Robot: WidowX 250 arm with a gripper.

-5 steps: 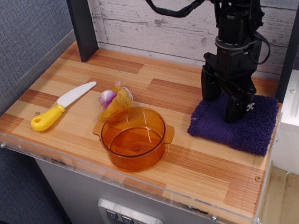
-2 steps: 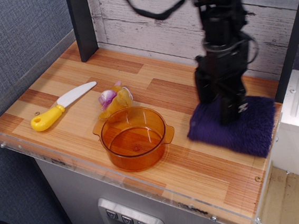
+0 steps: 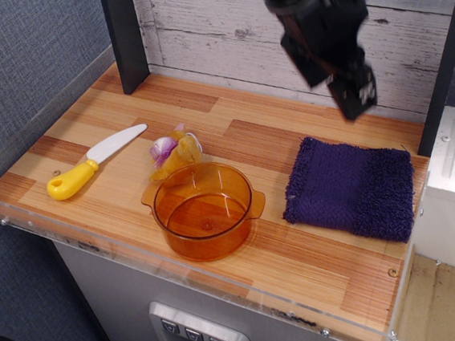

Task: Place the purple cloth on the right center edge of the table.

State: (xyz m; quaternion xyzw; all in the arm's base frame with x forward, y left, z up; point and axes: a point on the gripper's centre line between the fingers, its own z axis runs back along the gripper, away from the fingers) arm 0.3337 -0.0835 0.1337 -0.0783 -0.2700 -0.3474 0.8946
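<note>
A: Single view, observation.image. Purple cloth (image 3: 350, 188) lying flat at right side of table (image 3: 301, 268), mid-depth, right hem just beside the acrylic rim. Looks like the asked-for spot.

B: Gripper (image 3: 347, 86)?

A: Up above the cloth's far edge, well clear, holding nothing. Blurred; jaws apart, how wide, cannot tell.

B: Neighbours?

A: Orange pot (image 3: 205, 210) left of cloth, apart. No crowding.

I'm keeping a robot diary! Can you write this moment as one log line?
dark purple fuzzy cloth: flat, right edge of wood-plank table | end effector: raised, holding nothing | step: placed
</note>
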